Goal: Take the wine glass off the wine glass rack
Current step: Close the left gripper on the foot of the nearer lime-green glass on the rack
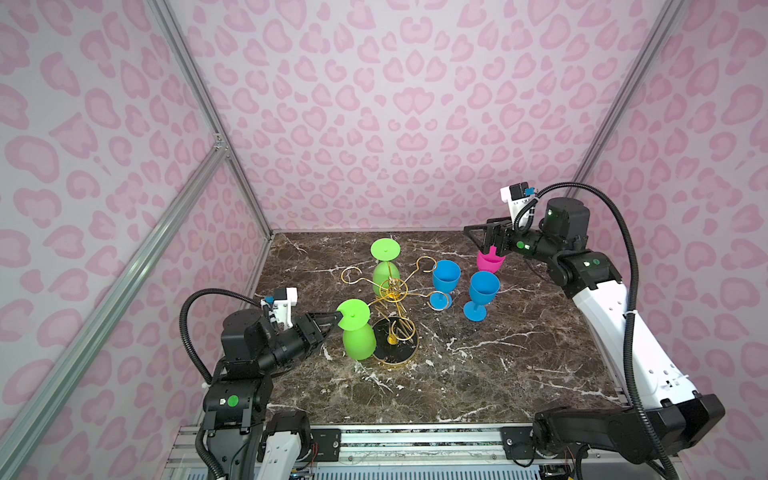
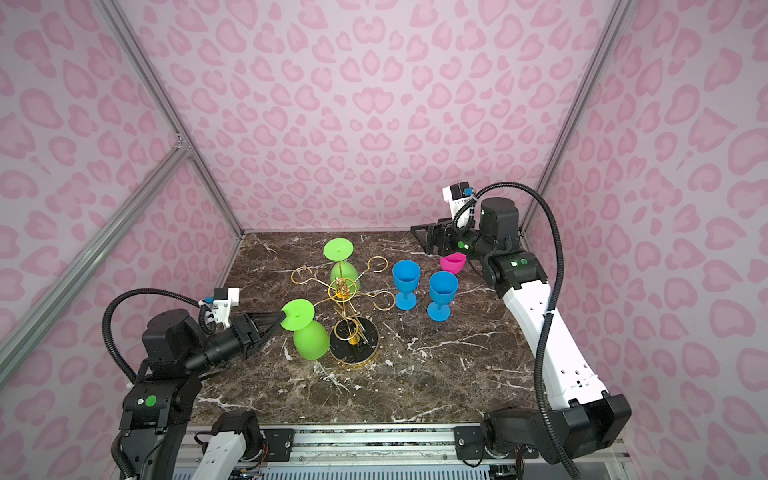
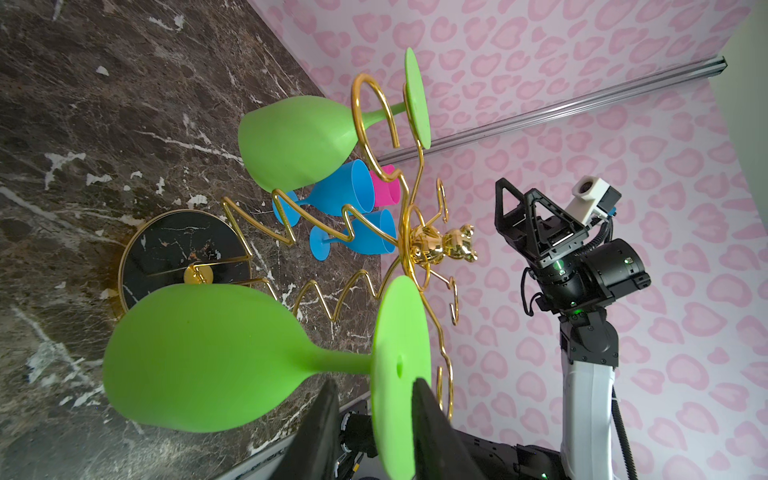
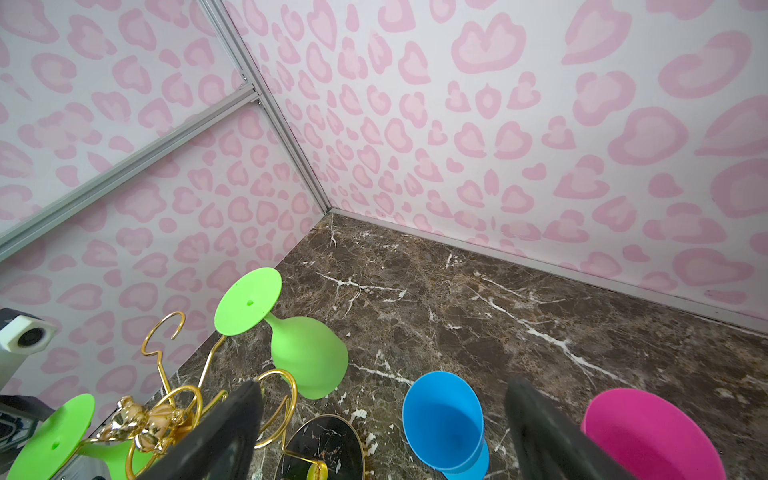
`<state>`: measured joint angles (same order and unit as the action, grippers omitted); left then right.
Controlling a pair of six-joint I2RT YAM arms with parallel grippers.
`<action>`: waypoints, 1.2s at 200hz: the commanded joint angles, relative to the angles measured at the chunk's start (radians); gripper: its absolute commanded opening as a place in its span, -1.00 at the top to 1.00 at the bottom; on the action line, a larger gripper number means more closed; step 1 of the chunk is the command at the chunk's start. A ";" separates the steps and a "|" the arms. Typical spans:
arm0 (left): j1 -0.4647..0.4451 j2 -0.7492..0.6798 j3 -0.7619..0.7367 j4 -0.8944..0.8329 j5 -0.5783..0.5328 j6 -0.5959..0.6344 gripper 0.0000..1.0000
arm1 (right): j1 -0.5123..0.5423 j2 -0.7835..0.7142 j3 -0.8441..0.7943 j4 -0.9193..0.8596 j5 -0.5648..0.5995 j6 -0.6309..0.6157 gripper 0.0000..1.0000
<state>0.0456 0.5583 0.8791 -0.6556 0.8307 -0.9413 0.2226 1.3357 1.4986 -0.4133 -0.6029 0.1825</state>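
Note:
The gold wire wine glass rack (image 1: 392,286) (image 2: 344,289) stands on its round black base (image 3: 178,245) left of the table's middle. Two green wine glasses hang on it upside down. The near one (image 1: 359,340) (image 2: 309,338) (image 3: 199,357) has its foot disc between the jaws of my left gripper (image 1: 338,320) (image 3: 376,382). One finger lies against the disc and the other stands a little apart. The far green glass (image 1: 386,274) (image 4: 307,357) hangs behind. My right gripper (image 1: 476,232) (image 4: 382,386) hovers open and empty at the back right.
Two blue glasses (image 1: 446,276) (image 1: 484,289) stand upright to the right of the rack. A pink glass (image 1: 490,262) (image 4: 648,432) stands just under the right gripper. Pink patterned walls close in the marble table (image 1: 478,374) on three sides.

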 commanded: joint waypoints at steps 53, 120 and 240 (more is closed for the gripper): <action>-0.003 0.013 -0.003 0.064 0.018 -0.004 0.60 | 0.001 0.015 -0.005 0.028 -0.018 0.011 -0.85; -0.010 0.026 0.009 0.074 0.022 -0.008 0.83 | 0.001 0.016 -0.005 0.023 -0.017 0.007 -0.85; -0.010 0.049 0.044 0.080 0.027 -0.018 0.93 | 0.002 0.019 -0.005 0.014 -0.017 -0.001 -0.85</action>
<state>0.0360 0.6022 0.9073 -0.5976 0.8520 -0.9585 0.2226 1.3529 1.4986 -0.4122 -0.6102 0.1890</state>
